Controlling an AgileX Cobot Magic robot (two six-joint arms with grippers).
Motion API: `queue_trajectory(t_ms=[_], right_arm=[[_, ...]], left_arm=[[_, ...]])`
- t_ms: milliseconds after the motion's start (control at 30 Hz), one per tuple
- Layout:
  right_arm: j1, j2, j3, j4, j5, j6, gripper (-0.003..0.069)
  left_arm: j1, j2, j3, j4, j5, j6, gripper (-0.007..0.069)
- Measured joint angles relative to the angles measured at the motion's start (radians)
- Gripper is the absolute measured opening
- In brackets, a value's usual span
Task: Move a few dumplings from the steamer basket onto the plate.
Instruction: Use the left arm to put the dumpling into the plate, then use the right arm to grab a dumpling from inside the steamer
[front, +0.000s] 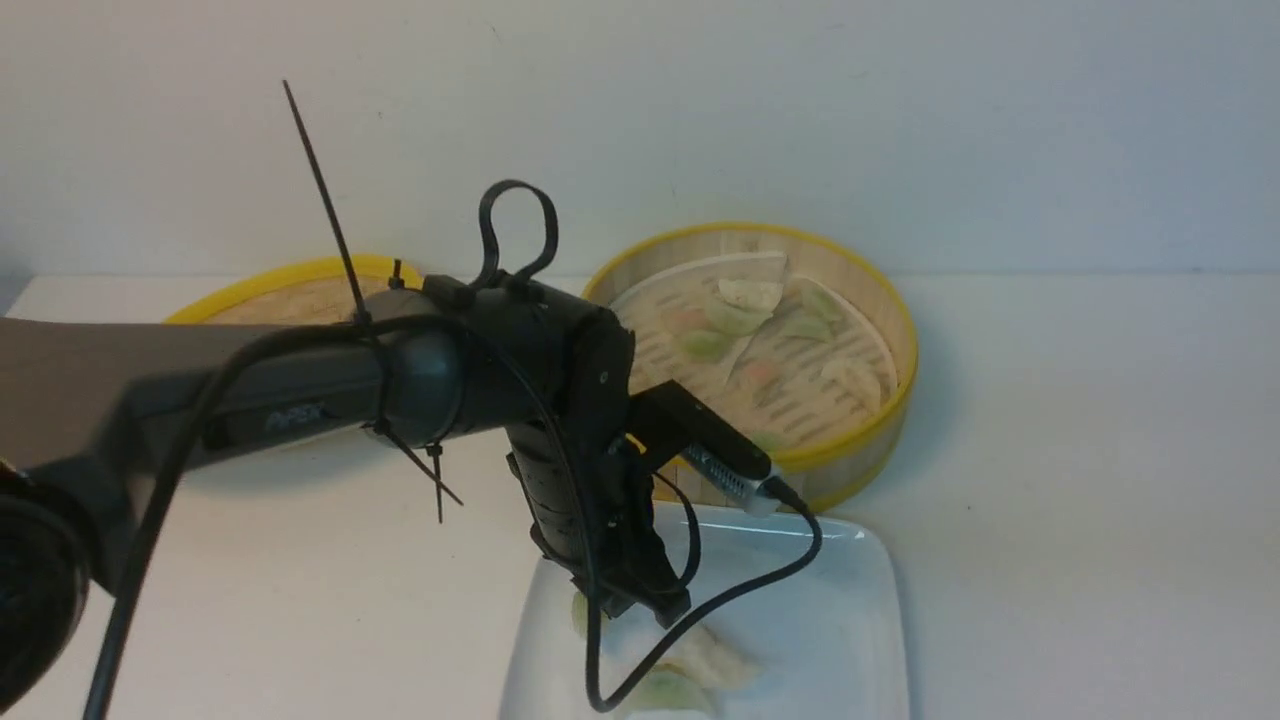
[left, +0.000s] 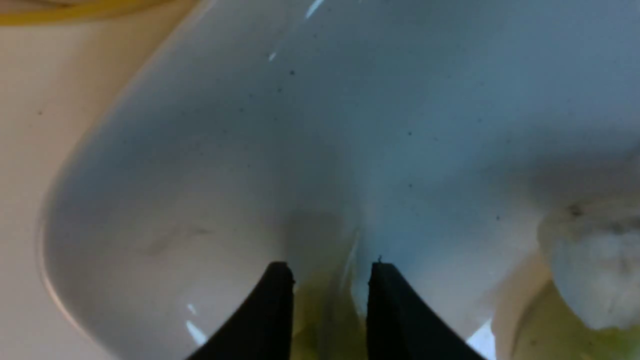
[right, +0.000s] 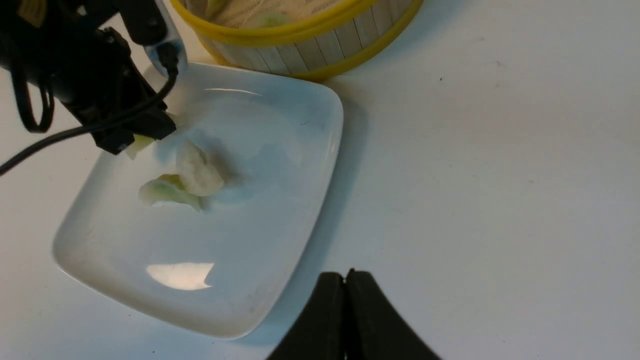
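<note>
From the front, the left arm (front: 300, 400) reaches in from the left edge with its forearm close to level. Its wrist is bent steeply down, so the left fingers (front: 640, 590) point onto the left part of the plate (front: 850, 620). The plate lies on the bench (front: 1100, 500). The steamer basket (front: 880, 400) stands just behind it, with several dumplings (front: 735, 315) on its liner. A flat yellow-rimmed lid (front: 290, 285) lies behind the arm. The right arm does not show here.

The left wrist view looks straight down on the glossy plate. The two black fingers stand a narrow gap apart, and a green-tinted dumpling (left: 325, 320) fills that gap, pinched between them low over the plate. A white dumpling (left: 595, 270) lies nearby on the plate.

The right wrist view shows the right fingers (right: 332, 315) pressed together with nothing between them. They hang above bare bench just beside the plate's edge. On the plate the white dumpling leans against a second green dumpling (right: 162, 192). The left fingers are close beside the pair, and the basket wall is just beside the plate's far corner.
</note>
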Motion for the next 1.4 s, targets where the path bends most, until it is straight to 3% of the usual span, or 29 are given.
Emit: queue_trajectory(t_ms=[100,267,367,433,533,633,700,800,933,1200,1400], right_arm=[[0.000,0.000,0.000,0.000,0.000,0.000,-0.0015],[0.000,0.000,0.000,0.000,0.001,0.000,-0.0015],[0.000,0.001,-0.002,0.000,-0.007,0.000,-0.0015],[0.000,0.024,-0.031,-0.002,-0.008,0.000,-0.0015],[0.000,0.110,-0.121,-0.002,-0.005,-0.003,-0.0015],[0.000,0.232,-0.231,0.010,0.020,-0.032,-0.0015],[0.000,0.347,-0.320,0.041,0.048,-0.082,-0.0015],[0.016,0.503,-0.414,0.120,0.056,-0.168,-0.0015],[0.083,0.652,-0.479,0.114,0.019,-0.213,-0.0013],[0.221,0.967,-0.642,-0.063,-0.112,-0.225,-0.0005],[0.263,1.185,-0.786,-0.132,-0.163,-0.231,0.0064]], left_arm=[[0.000,0.002,0.000,-0.002,-0.016,0.000,0.0197],[0.000,0.002,-0.004,-0.002,-0.004,0.000,0.0375],[0.000,0.002,-0.049,-0.001,0.077,-0.027,0.0438],[0.000,-0.008,-0.107,0.002,0.152,-0.073,0.0441],[0.000,-0.060,-0.188,0.041,0.245,-0.131,0.0379],[0.000,-0.151,-0.230,0.082,0.283,-0.157,0.0250],[0.000,-0.247,-0.232,0.105,0.317,-0.165,0.0101],[0.000,-0.388,-0.207,0.104,0.369,-0.176,0.0013],[0.000,-0.567,-0.140,0.070,0.383,-0.182,-0.0006],[0.000,-0.872,0.060,0.003,0.374,-0.209,-0.0006],[0.000,-1.004,0.153,-0.005,0.372,-0.235,-0.0006]])
